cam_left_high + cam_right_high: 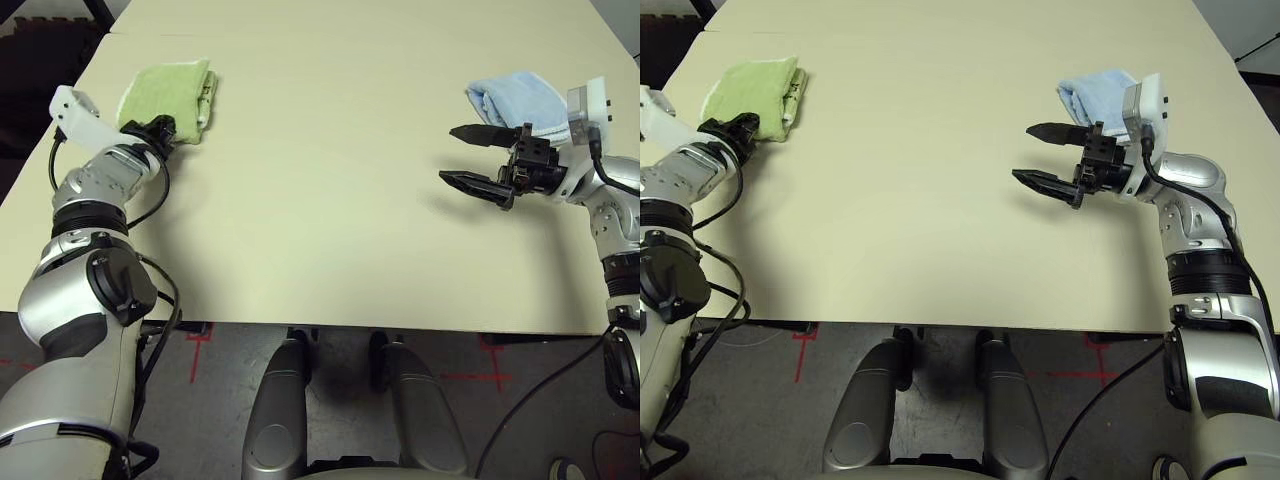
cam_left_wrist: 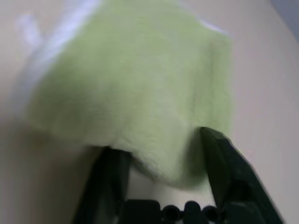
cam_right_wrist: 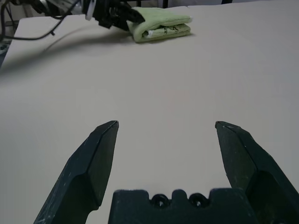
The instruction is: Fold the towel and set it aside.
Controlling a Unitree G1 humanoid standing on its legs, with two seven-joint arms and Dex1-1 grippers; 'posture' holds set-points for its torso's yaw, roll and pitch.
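On the tabletop (image 1: 350, 180), the towel (image 1: 170, 92) lay folded into a thick bundle at our far left corner, so we judged the folding done and the setting-aside nearly finished. Our left end effector (image 2: 161, 154) stood spread around its near edge, not gripping; next it needed to back straight off without dragging the cloth. Our right end effector (image 1: 1040, 155) hung wide and empty, near the blue towel (image 1: 1095, 92).
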